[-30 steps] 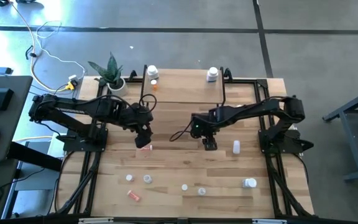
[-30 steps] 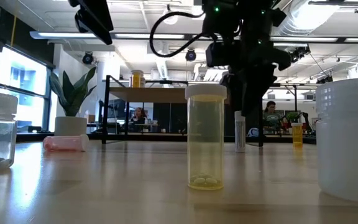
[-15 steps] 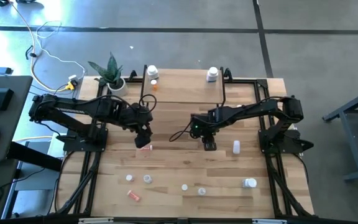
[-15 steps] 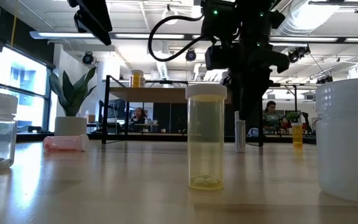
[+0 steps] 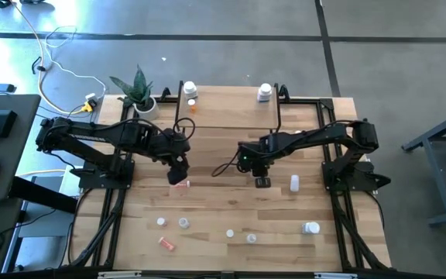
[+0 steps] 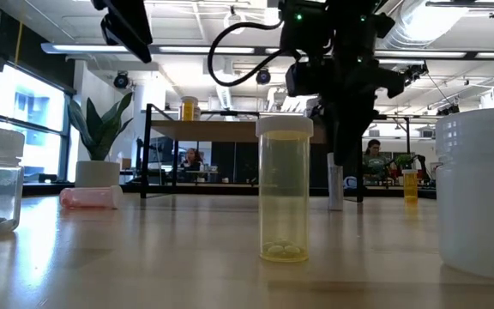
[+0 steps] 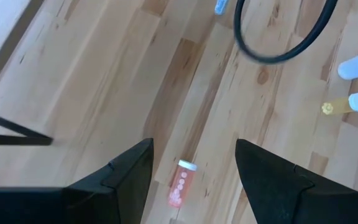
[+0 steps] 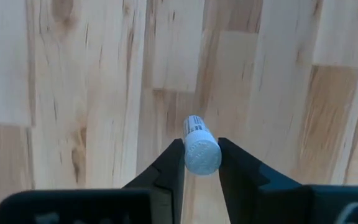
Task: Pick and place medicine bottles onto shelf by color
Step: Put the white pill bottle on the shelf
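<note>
Plank tabletop, light wood with visible grain; bare boards lie between the two arms. Right gripper, mid-table, pinches a slim white vial with a round cap, fingers pressed on both sides. Left gripper, fingers spread, hangs over a pink bottle lying flat on the planks. Shelf at the far edge carries three white-capped bottles. About seven small bottles are scattered on the near boards. One potted plant stands at the far left corner.
</note>
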Tool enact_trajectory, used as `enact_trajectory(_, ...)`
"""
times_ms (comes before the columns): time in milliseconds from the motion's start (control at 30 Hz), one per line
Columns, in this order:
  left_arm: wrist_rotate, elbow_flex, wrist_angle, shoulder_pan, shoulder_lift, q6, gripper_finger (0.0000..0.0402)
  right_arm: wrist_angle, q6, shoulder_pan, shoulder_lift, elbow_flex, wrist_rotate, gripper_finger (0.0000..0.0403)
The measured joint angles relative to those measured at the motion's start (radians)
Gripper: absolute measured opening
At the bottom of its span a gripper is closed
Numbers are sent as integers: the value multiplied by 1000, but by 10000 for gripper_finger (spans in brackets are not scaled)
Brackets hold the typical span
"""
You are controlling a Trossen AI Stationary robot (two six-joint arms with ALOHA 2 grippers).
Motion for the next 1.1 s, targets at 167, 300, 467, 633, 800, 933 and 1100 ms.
enact_trajectory(167, 5, 0, -21, 0, 0, 0, 218, -91, 0, -15, -40, 60, -3, 70)
enact_trajectory(300, 7, 0, -22, 0, 0, 0, 218, -193, -5, -44, -63, 179, -3, 70)
enact_trajectory(467, 8, 0, -25, 0, 0, -15, 218, -293, -6, -101, -71, 333, -3, 70)
enact_trajectory(633, 27, 0, -25, 0, 0, -23, 218, -394, -25, -164, -70, 448, -1, 71)
enact_trajectory(800, 27, 0, -25, 0, 0, -23, 218, -484, -52, -237, -71, 544, 61, 71)
enact_trajectory(933, 27, 0, -25, 0, 0, -24, 218, -505, -92, -311, -71, 590, 66, 71)
enact_trajectory(1100, 27, 0, -25, 0, 0, -23, 218, -506, -133, -416, -70, 593, 66, 71)
